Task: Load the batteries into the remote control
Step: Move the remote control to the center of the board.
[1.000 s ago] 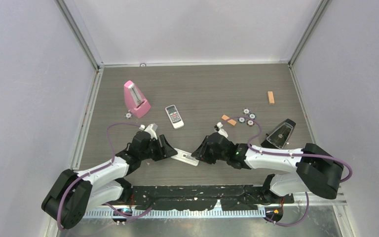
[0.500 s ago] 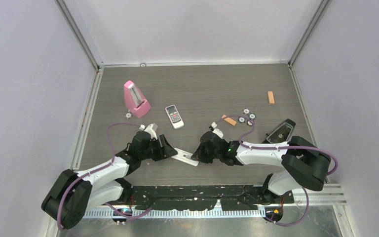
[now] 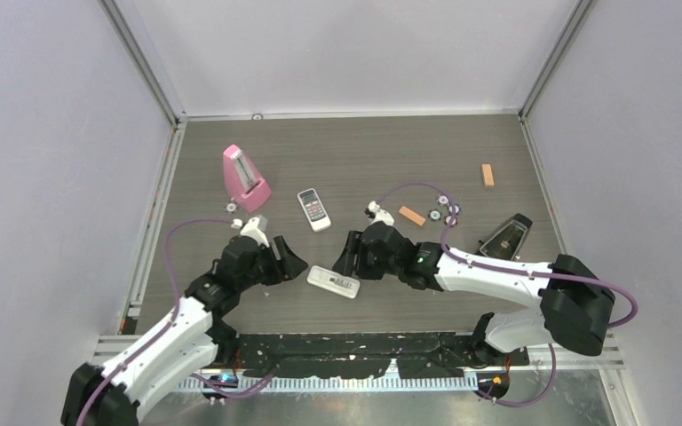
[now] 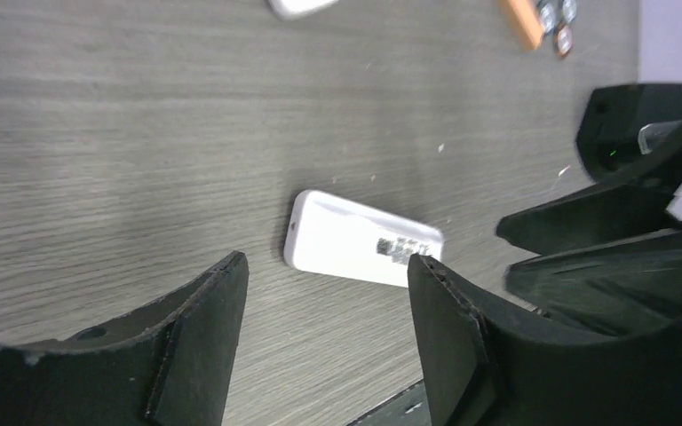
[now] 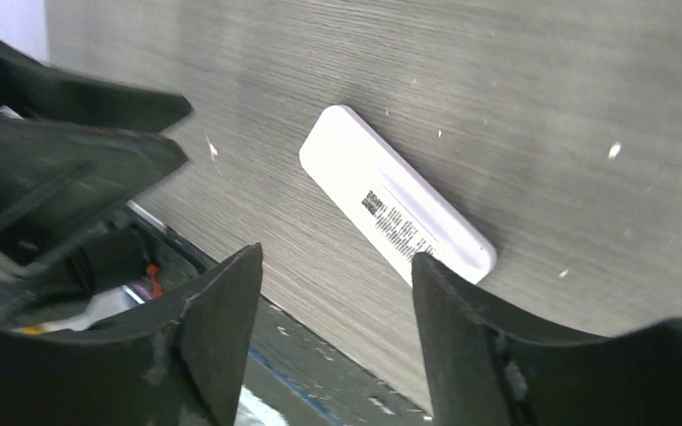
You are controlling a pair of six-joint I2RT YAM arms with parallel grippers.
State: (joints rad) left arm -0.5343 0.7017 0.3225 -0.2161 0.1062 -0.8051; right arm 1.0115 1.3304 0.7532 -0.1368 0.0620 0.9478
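Both arms are backing off remote control (image 3: 333,282); left gripper (image 3: 299,264), right gripper (image 3: 350,255) hanging wide open, empty; bay lid seemingly on, blurry.

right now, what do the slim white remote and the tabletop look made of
The remote control: likely moulded plastic, satin white; smooth rounded edges, soft even sheen, printed label on its back. The table: looks like grey wood-grain laminate, matte; fine parallel streaks, no glare, though real wood cannot be ruled out.
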